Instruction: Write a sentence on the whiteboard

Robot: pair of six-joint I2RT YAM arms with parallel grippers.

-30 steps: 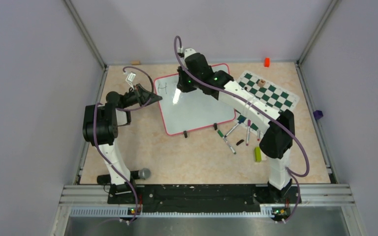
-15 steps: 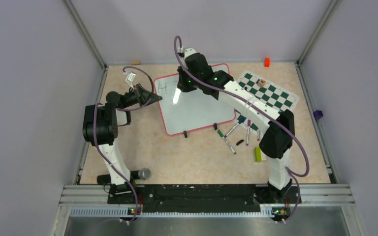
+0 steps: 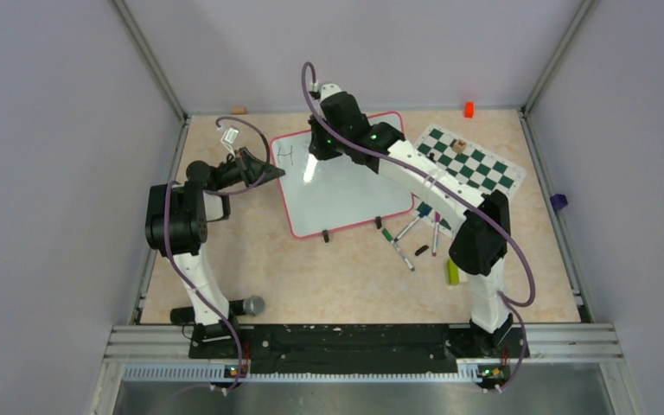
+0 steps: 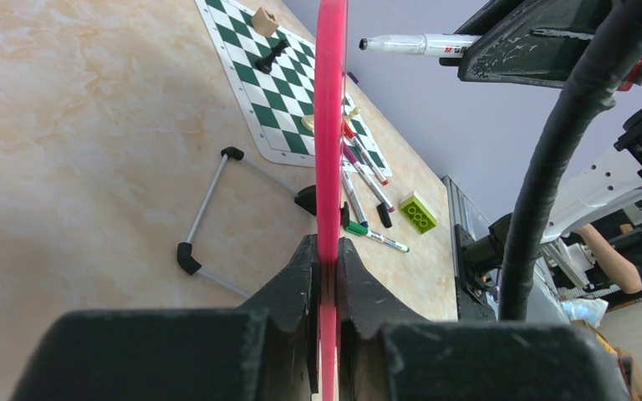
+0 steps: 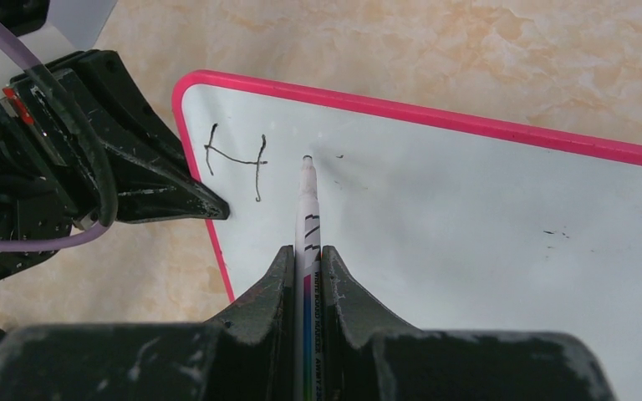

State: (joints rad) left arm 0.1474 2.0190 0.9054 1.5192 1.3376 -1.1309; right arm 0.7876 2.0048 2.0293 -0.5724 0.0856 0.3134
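Note:
The whiteboard, glossy white with a red-pink rim, lies at the table's middle back. One dark handwritten letter "H" stands near its left corner; the rest of the sentence is not there. My left gripper is shut on the board's left rim. My right gripper is shut on a white whiteboard marker. Its tip sits just right of the "H", at or just above the board surface; I cannot tell which.
A green-and-white chess mat with small pieces lies to the right. Several markers and a green brick lie near the board's front right. An orange block is at the back. A microphone lies front left.
The right arm has shifted slightly left and back over the board, carrying the marker. The left arm and the board have not moved.

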